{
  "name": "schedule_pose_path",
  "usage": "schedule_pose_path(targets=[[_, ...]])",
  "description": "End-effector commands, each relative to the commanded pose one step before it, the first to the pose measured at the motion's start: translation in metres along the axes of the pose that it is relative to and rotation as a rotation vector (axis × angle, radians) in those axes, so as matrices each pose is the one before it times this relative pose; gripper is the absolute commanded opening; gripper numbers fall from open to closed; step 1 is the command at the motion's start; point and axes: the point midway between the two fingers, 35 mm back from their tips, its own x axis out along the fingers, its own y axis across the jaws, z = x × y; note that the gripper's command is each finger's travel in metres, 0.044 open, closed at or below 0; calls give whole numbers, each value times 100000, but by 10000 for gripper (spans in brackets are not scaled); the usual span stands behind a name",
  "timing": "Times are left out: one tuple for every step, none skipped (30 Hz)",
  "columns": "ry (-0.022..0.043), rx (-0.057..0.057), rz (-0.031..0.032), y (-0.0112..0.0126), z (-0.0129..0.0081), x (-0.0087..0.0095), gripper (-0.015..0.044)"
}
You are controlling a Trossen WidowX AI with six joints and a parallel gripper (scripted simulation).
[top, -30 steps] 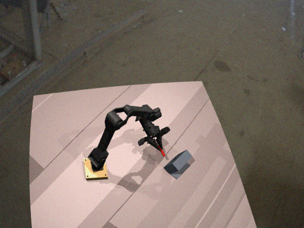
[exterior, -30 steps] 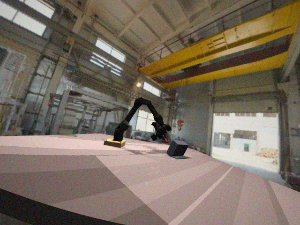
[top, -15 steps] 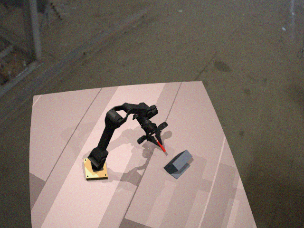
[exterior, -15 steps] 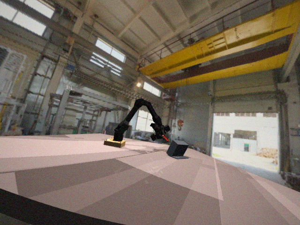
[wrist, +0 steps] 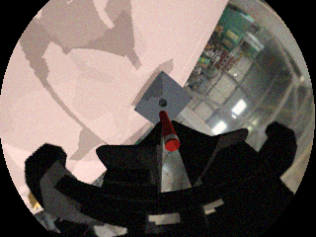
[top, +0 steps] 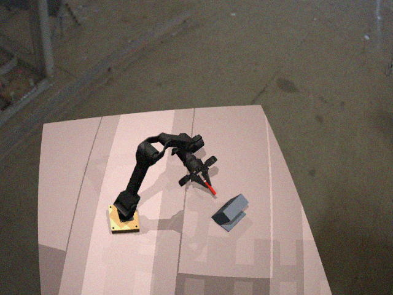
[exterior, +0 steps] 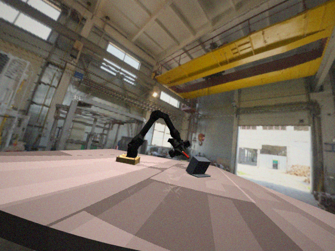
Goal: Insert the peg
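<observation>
My gripper [top: 204, 180] [exterior: 181, 151] [wrist: 166, 124] is shut on a thin red peg [top: 210, 187] [exterior: 185, 154] [wrist: 169, 133]. The peg is tilted and sticks out past the fingertips, held in the air above the table. Its free end points toward the grey-blue sloped panel [top: 231, 211] [exterior: 198, 165] [wrist: 162, 98]. The panel stands a short way beyond the peg's tip, apart from it. In the wrist view the panel's face shows a small dark hole [wrist: 162, 102] just above the peg's tip.
The arm's yellow base plate [top: 123, 224] [exterior: 127, 159] sits on the pink table [top: 95, 254] [exterior: 81, 183] to the left of the panel. The table's right edge runs close behind the panel.
</observation>
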Motion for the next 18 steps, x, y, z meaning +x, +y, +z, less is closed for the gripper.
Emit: schedule_pose_path(targets=[[513,-1209,-493,123,-9,432,0],[-27,-118,-113,-12,28,88,0],[-25,-118,-114,-12,27,88,0],[-22,-118,-115,-12,26,88,0],[-20,-118,-116,-12,25,88,0],[-17,-118,-117,-12,24,87,0],[-15,-118,-118,-13,23,87,0],[-12,-118,-119,-12,22,87,0],[-10,-118,-120,-13,21,87,0],[-7,-118,-121,-12,20,87,0],[-5,-118,-121,-13,19,87,0],[-2,-114,-119,-12,18,84,0],[0,-114,-119,-12,17,84,0],[3,-114,-120,-12,16,84,0],[5,-114,-120,-12,15,84,0],[8,-114,-121,-12,15,84,0],[10,-114,-122,-12,14,83,0],[13,-114,-122,-12,13,83,0]])
